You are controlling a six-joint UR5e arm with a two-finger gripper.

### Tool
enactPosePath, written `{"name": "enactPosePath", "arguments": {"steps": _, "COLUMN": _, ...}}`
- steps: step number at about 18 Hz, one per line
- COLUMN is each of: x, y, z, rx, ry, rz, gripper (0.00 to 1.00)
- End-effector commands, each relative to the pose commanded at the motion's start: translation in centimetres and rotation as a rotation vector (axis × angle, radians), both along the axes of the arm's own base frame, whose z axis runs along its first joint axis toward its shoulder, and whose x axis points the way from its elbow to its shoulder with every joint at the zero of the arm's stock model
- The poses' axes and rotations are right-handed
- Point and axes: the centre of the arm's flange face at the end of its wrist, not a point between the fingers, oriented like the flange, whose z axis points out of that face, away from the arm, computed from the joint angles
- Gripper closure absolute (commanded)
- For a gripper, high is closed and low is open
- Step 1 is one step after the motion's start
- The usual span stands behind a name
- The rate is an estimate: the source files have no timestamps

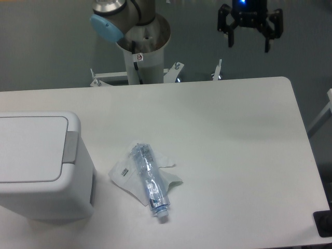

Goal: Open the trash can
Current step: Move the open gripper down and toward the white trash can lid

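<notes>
Jaws: spread apart with nothing between them; our gripper [249,32] hangs high beyond the far edge of the table [233,135], a blue light glowing on its body.
Trash can: the trash can [41,166] sits at the near left of the table, partly cut off by the picture's left edge, its flat lid [31,148] down, so we judge the opening not yet begun.
Grey strip: the strip [71,147] runs along the lid's right edge, facing the middle of the table.
Approach: we would cross to the left and come down by that right edge, since we take it for the likeliest place to press or lift.
Bottle: a clear bottle [149,179] lies on white paper [124,175] just beside the can's right.
Obstacle: we should descend steeply so we clear the bottle.
</notes>
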Motion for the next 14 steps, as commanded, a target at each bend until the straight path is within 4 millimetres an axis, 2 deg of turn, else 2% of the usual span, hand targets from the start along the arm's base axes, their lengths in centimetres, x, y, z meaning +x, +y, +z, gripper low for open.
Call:
{"name": "enactPosePath", "arguments": {"steps": 7, "x": 0.7, "y": 0.9, "z": 0.2, "rx": 0.023, "ry": -0.005, "rz": -0.016, "gripper": 0.00}}
{"name": "enactPosePath", "arguments": {"steps": 12, "x": 1.2, "y": 1.3, "z": -1.8, "rx": 0.024, "ry": -0.045, "rz": -0.027, "gripper": 0.00}}
{"name": "enactPosePath", "arguments": {"steps": 14, "x": 1.5, "y": 1.4, "z": -1.9, "rx": 0.043, "ry": -0.057, "rz": 0.026, "gripper": 0.00}}
